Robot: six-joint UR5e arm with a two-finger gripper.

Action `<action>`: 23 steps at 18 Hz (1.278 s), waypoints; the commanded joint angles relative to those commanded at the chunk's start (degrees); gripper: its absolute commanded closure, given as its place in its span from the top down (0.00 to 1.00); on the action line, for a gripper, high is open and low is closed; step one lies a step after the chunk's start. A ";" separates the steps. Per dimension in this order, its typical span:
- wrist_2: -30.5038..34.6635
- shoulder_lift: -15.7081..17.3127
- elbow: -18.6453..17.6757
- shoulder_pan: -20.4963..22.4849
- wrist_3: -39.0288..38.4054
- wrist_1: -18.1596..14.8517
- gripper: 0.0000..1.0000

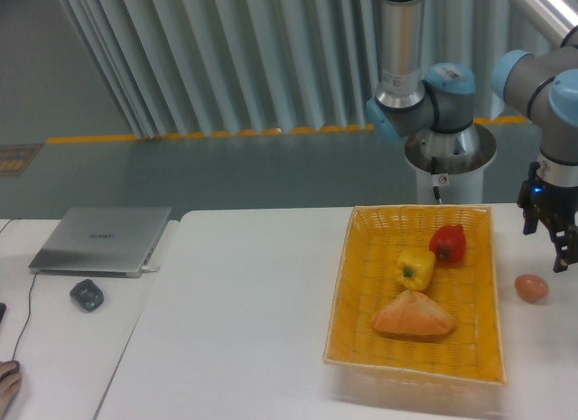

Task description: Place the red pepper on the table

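Table (244, 321): white, rounded corner at upper left, front and right edges cut off by the frame; broad bare stretch left of the basket. Gripper (546, 242): hanging at the far right over the strip between basket and frame edge, above and just beside the brown egg (532, 287), not touching it. Fingers dark and small against the background; spread open; nothing seen held. Arm cut off at the top and right. Basket (348, 294): yellow wicker, near rim blurred. Inside: red pepper (448, 243) in the far right corner, touching the yellow pepper (414, 268); triangular bread piece (412, 316) nearer. Laptop (101, 240) closed, on a separate surface left.
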 joint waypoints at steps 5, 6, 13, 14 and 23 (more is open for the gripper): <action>-2.11 5.26 -5.62 -0.88 -11.78 0.00 1.00; -2.37 6.50 -6.94 -1.40 -14.41 0.00 1.00; -5.35 11.94 -10.81 -6.33 -33.75 0.70 1.00; -5.88 12.57 -11.43 -6.42 -34.99 0.88 1.00; -5.54 14.68 -18.37 -7.03 -38.08 6.67 1.00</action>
